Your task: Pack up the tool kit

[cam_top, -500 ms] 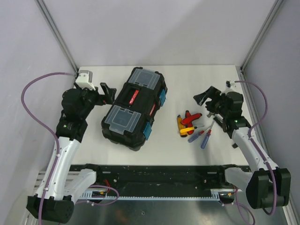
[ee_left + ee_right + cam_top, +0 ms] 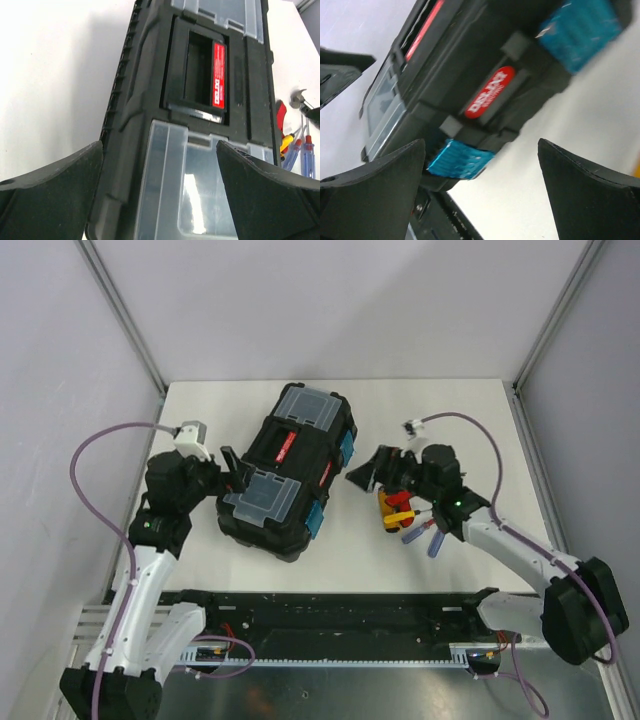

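The tool kit is a black toolbox lying shut and askew mid-table, with two clear lid compartments, a red-marked handle and blue latches. My left gripper stands open at the box's near left end, its jaws at the left edge of the near clear lid. My right gripper is open beside the box's right flank, facing the near latch, with nothing between its fingers. Red and yellow-handled screwdrivers and blue-handled ones lie loose on the table, right of the box.
The white table is walled by grey panels on three sides. A black rail runs along the near edge between the arm bases. Purple cables loop from both wrists.
The left gripper has come forward and down onto the box's near left end. The right arm has swung left over the screwdrivers to the box's right side. Both stay open.
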